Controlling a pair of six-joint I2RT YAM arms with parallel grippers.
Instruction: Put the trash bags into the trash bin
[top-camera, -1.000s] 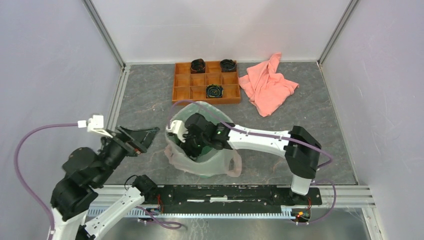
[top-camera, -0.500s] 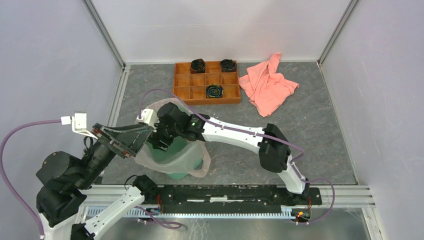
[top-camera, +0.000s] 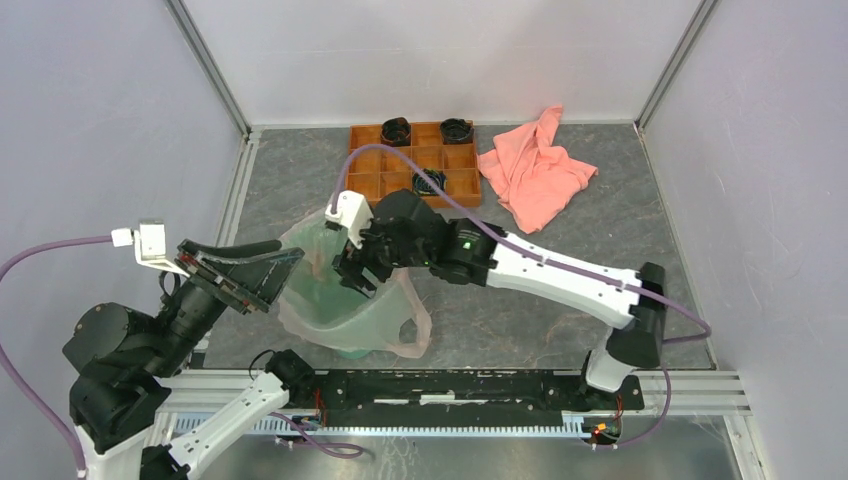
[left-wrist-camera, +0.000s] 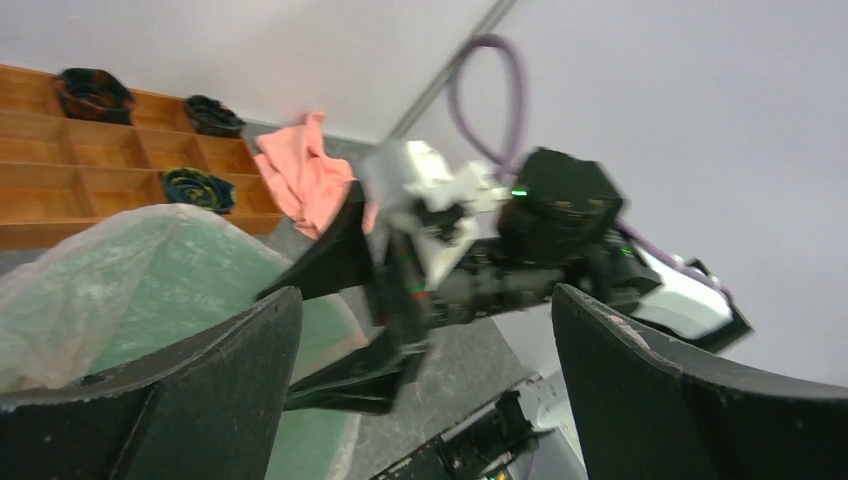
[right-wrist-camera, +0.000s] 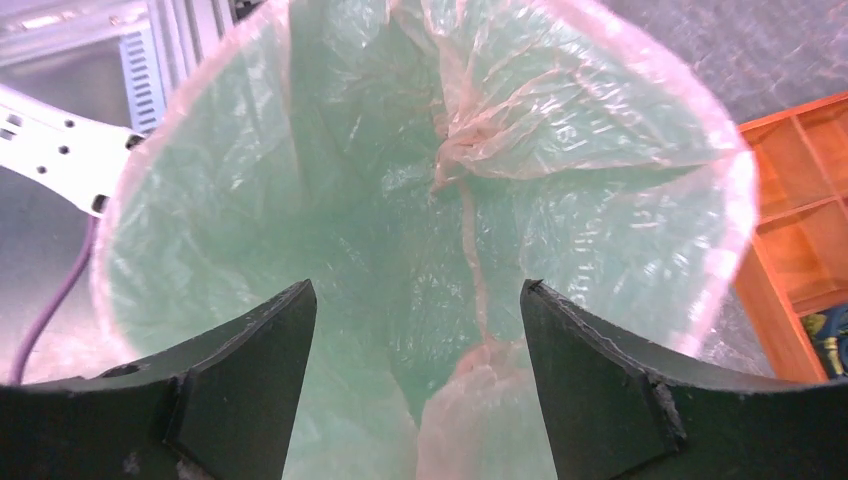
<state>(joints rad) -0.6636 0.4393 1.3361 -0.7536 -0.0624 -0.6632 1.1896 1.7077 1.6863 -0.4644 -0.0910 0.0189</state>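
Observation:
The mint-green trash bin stands at the near left of the table. The thin pale pink trash bag lines it, its film folded over the rim with a handle loop hanging at the near right. In the right wrist view the bag spreads over the green inner walls of the bin. My right gripper hovers open and empty over the bin's mouth. My left gripper is open and empty at the bin's left rim, facing the right gripper.
An orange compartmented tray with three dark rolls stands at the back, and it also shows in the left wrist view. A salmon-pink cloth towel lies at the back right. Walls enclose the table on three sides.
The bin with the bag has slid left toward my left gripper. My right gripper has lifted out of the bin and its arm has swung right. My left gripper has risen a little.

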